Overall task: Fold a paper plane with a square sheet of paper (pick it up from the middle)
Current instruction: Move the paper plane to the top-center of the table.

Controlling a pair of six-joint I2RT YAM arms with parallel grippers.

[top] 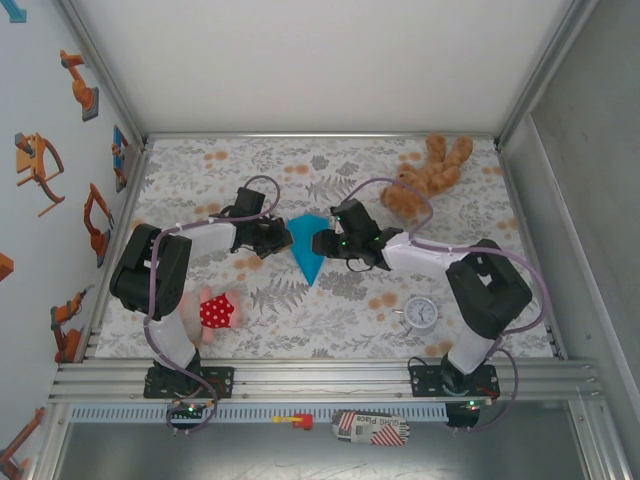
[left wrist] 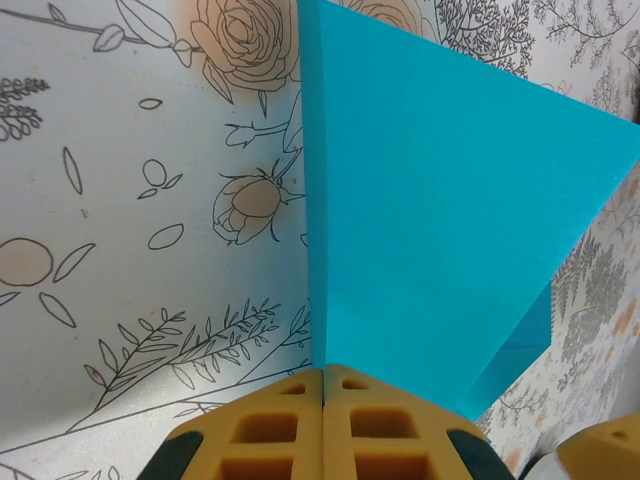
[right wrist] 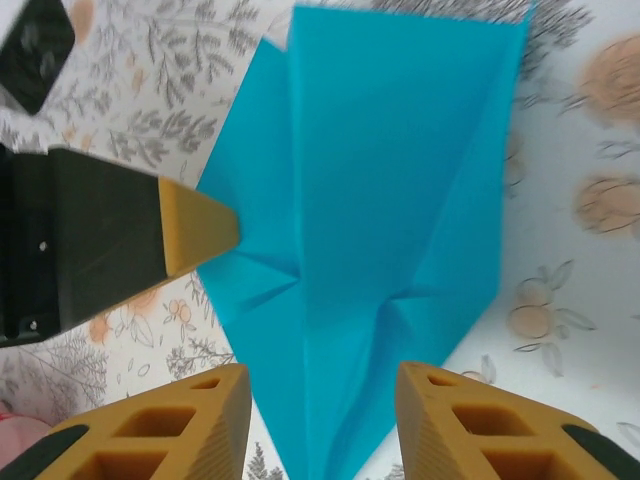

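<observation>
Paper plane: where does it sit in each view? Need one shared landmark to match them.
Top external: plane at centre, tip toward the arm bases.
Left wrist: plane fills centre and right, meeting the shut left tool at the bottom.
Right wrist: plane at centre, running down between the jaws of the open right tool.
Landmark: left tool, on the plane's left edge in top external, yellow tip at left in right wrist.
</observation>
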